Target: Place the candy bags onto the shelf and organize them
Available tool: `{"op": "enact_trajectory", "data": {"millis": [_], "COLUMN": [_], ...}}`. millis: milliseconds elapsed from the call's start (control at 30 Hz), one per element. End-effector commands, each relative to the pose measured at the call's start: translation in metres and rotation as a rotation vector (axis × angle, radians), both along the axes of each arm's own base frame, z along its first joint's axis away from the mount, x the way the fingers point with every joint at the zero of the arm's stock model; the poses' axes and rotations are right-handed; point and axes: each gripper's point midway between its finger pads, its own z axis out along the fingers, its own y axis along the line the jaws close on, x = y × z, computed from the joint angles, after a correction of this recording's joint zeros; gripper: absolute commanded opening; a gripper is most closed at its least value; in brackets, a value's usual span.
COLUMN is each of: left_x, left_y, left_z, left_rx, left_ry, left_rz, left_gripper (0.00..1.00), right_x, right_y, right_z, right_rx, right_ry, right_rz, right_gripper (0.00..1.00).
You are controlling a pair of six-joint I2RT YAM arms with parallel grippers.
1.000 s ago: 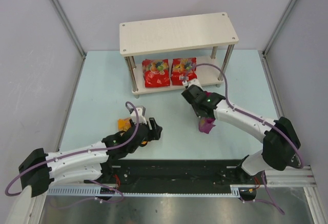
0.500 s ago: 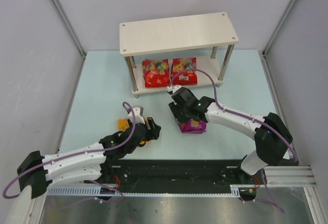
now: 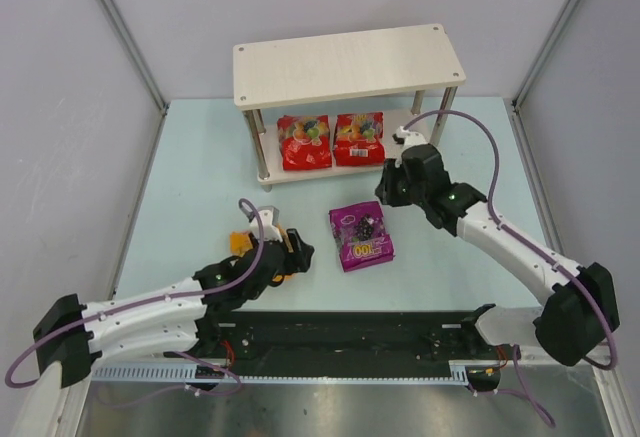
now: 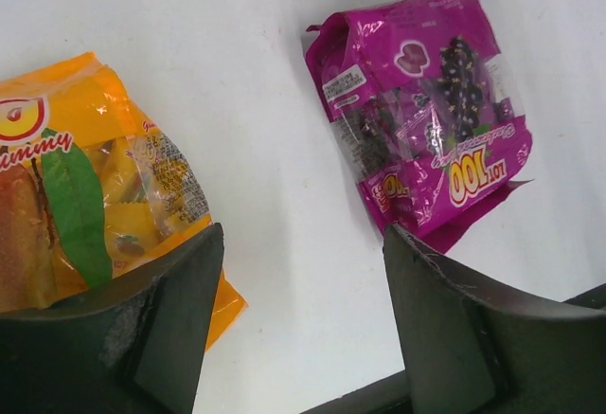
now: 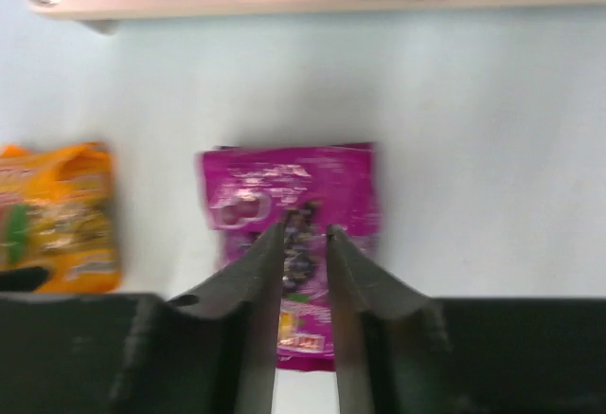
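Orange bag [image 3: 241,243] half hidden under wide-open, empty left gripper [image 3: 296,254]; right gripper [image 3: 387,186] nearly closed, empty, above purple bag [image 3: 361,237].

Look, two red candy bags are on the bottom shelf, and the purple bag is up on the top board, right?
Not quite. The two red candy bags do sit on the bottom board of the shelf, but the purple bag lies flat on the table, in front of the shelf. The top external view shows the top board bare.
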Motion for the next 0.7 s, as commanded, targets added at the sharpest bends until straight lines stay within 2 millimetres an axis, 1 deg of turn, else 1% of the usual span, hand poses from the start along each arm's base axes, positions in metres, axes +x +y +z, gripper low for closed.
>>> {"op": "enact_trajectory", "data": {"millis": [0,33,67,100,133,167,200,233,267,300,333,367,400,433,500,533,567,600,633,667], "left_x": [0.003,0.003,0.003,0.0,-0.001,-0.001,-0.005,-0.007,-0.01,-0.015,-0.019,-0.022,-0.027,-0.03,-0.034,-0.037,-0.04,-0.041,-0.044,-0.048], "left_y": [-0.015,-0.018,-0.022,-0.029,-0.031,-0.04,-0.048,-0.053,-0.058,-0.067,-0.072,-0.077,-0.087,-0.092,-0.105,-0.112,-0.12,-0.127,-0.133,-0.142], "left_z": [0.007,0.005,0.008,0.009,0.01,0.018,0.022,0.024,0.027,0.03,0.032,0.03,0.033,0.032,0.041,0.036,0.041,0.044,0.037,0.04], "left_rx": [-0.042,-0.038,-0.041,-0.03,-0.02,-0.04,-0.04,-0.042,-0.048,-0.06,-0.074,-0.08,-0.101,-0.104,-0.13,-0.119,-0.128,-0.139,-0.123,-0.131], "left_ry": [-0.004,0.001,-0.005,-0.015,-0.018,-0.038,-0.052,-0.059,-0.067,-0.081,-0.083,-0.085,-0.094,-0.093,-0.108,-0.098,-0.105,-0.111,-0.098,-0.097], "left_rz": [-0.023,-0.031,-0.051,-0.103,-0.119,-0.14,-0.183,-0.203,-0.222,-0.255,-0.278,-0.295,-0.323,-0.339,-0.368,-0.387,-0.41,-0.423,-0.438,-0.46], "left_gripper": [0.71,0.69,0.67,0.59,0.54,0.49,0.34,0.24,0.14,0.02,0.0,0.0,0.01,0.0,0.0,0.0,0.0,0.0,0.0,0.0], "right_x": [0.013,0.015,0.019,0.021,0.021,0.027,0.03,0.028,0.031,0.03,0.028,0.026,0.025,0.021,0.016,0.018,0.014,0.011,0.01,0.01], "right_y": [-0.022,-0.019,-0.012,-0.007,0.0,0.006,0.012,0.019,0.025,0.032,0.043,0.048,0.054,0.064,0.075,0.08,0.087,0.093,0.096,0.103], "right_z": [-0.03,-0.034,-0.03,-0.029,-0.029,-0.03,-0.029,-0.029,-0.026,-0.033,-0.028,-0.029,-0.037,-0.035,-0.038,-0.042,-0.045,-0.054,-0.058,-0.057], "right_rx": [-0.026,-0.026,-0.004,0.013,0.035,0.048,0.059,0.075,0.086,0.081,0.1,0.094,0.084,0.089,0.073,0.065,0.062,0.061,0.062,0.065], "right_ry": [0.058,0.064,0.04,0.037,0.039,0.026,0.02,0.026,0.005,0.02,0.018,0.016,0.035,0.037,0.037,0.043,0.052,0.079,0.094,0.096], "right_rz": [-0.082,-0.065,-0.048,-0.026,0.0,0.014,0.03,0.07,0.106,0.137,0.191,0.228,0.254,0.294,0.342,0.355,0.379,0.403,0.415,0.433], "right_gripper": [0.21,0.19,0.18,0.16,0.15,0.14,0.09,0.07,0.05,0.02,0.01,0.0,0.0,0.0,0.0,0.0,0.0,0.0,0.0,0.0]}}
